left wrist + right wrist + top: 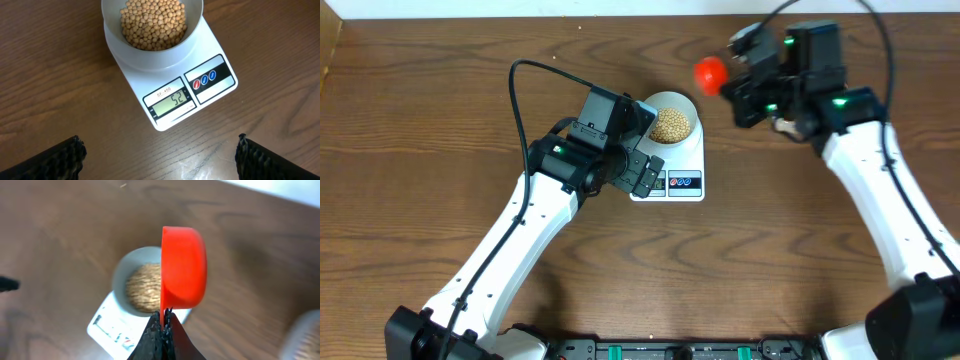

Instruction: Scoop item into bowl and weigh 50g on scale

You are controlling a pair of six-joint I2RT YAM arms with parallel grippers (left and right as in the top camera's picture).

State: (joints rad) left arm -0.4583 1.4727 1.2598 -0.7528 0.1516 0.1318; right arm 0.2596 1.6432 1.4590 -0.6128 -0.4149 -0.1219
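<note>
Red scoop [183, 265] clamped in right jaws, left jaws wide apart, tan beans [153, 22] filling bowl [150, 60]

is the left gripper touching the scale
Apart. The left wrist view shows the open left gripper with its fingers at the lower corners, and bare table lies between them and the scale.

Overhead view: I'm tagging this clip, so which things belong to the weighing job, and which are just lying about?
In the job: small round tan-yellow beans; pale round white-rimmed bowl; white rectangular kitchen scale; red plastic scoop in the shut right gripper; blurred pale tub of beans.
Lying about: nothing.
</note>
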